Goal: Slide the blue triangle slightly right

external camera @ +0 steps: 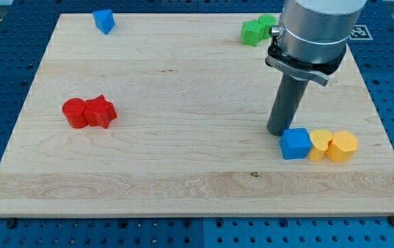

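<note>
Nothing done yet, I judge: the blue triangle [103, 21] sits untouched at the board's top left, well apart from my tip [277, 131] (no fingers, holding nothing), just beside the blue cube [295, 143]

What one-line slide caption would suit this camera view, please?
My tip rests beside the blue cube, across the board from the blue triangle.

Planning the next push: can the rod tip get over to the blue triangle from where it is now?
Probably yes. My tip sits by the blue cube; bare board lies between it and the blue triangle.
</note>
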You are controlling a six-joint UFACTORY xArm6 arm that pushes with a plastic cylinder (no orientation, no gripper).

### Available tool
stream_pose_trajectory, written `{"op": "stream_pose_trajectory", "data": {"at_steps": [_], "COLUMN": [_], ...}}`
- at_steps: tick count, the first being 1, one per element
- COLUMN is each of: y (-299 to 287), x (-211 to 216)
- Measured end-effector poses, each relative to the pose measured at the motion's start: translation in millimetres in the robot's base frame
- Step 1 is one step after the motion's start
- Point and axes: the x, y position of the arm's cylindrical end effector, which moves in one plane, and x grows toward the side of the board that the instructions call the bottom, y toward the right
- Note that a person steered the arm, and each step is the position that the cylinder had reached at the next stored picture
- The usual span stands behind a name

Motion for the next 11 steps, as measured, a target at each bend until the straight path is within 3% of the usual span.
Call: {"op": "stream_pose_trajectory", "data": {"at_steps": [1,2,4,7,8,11], "y": [0,-32,-162,-422,-428,-364], "x": [-1,-29,-113,-261,-297,-305]}}
